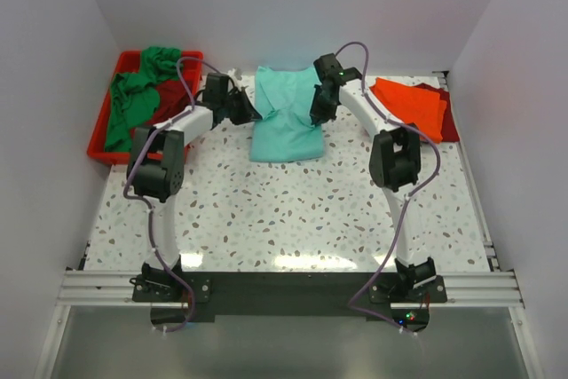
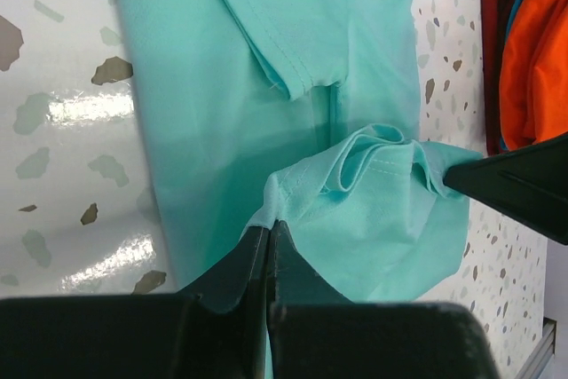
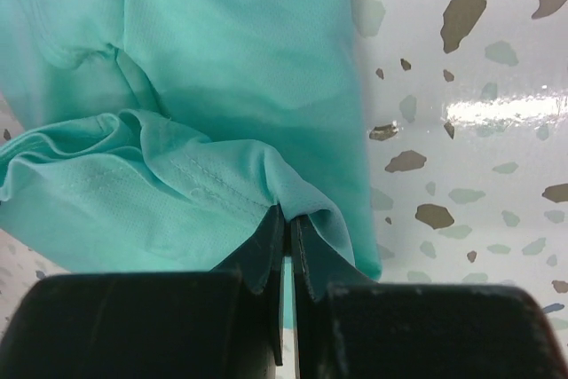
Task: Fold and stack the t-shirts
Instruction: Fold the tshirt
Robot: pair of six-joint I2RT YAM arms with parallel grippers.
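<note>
Fingers on my left gripper (image 2: 269, 230) are pressed flat together with a thin edge of the light teal t-shirt (image 1: 286, 122) pinched between the tips, and the cloth fans out from them in a raised flap. My right gripper (image 3: 288, 216) is clamped the same way, its tips closed down to a bare slit on a gathered fold of the same shirt. From the left wrist view I can see the dark tip of the right gripper at the far end of that bunched hem, so the two grips sit on opposite ends of one lifted edge. In the top view the teal shirt lies in the middle of the far half of the speckled table (image 1: 293, 219), flat for most of its length, with both grippers meeting it about halfway along, the left from its left side and the right from its right side. An orange t-shirt (image 1: 410, 106) lies folded near the far right corner, resting on a dark red t-shirt (image 1: 448, 120) whose edge shows beyond it. A green t-shirt (image 1: 135, 99) is heaped in the red tray (image 1: 98, 146) at the far left, draped over some dark red cloth, well apart from the teal one.
</note>
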